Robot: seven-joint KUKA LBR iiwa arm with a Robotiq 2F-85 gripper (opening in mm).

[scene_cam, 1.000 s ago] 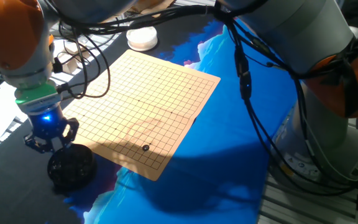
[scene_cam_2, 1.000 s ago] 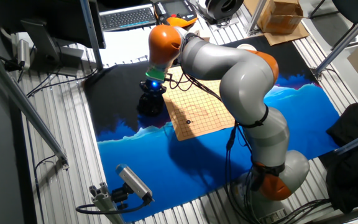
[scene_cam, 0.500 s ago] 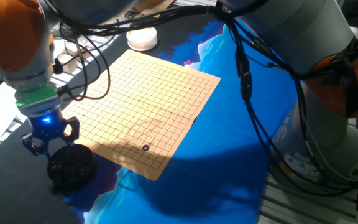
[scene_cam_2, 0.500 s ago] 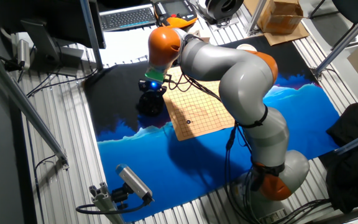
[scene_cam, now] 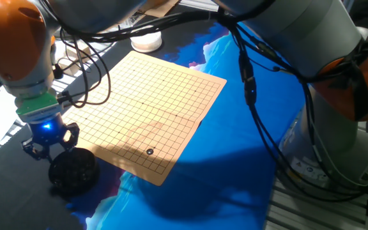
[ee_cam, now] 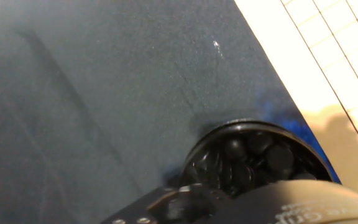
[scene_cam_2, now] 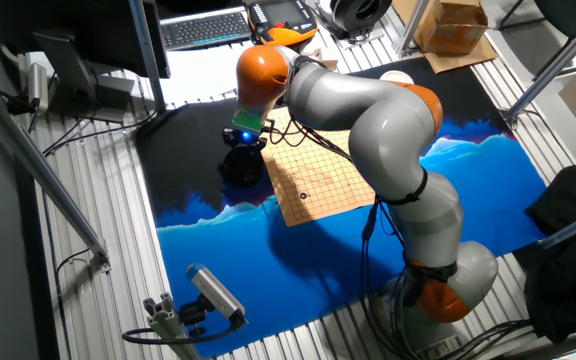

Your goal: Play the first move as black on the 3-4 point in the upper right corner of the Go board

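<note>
The gripper (scene_cam: 45, 142) has drifted slightly left above the bowl (scene_cam: 73, 171), jaws about half open, while the stone (scene_cam: 149, 151) already sits on the board (scene_cam: 158, 96), suggesting withdrawal.

"Where is the black stone (scene_cam: 149, 152)?"

"It sits on the Go board (scene_cam: 147, 108), near the corner that is lowest in one fixed view. It lies flat on a spot where two lines cross, a few lines in from the two edges there."

"What does it look like?"

"Small, round, dark and a bit shiny. It is about as wide as one square."

"And the board?"

"Light tan wood with thin dark lines. It lies flat, and only that one stone is on it. In the other fixed view the stone (scene_cam_2: 303, 196) is just a tiny dark dot."
</note>
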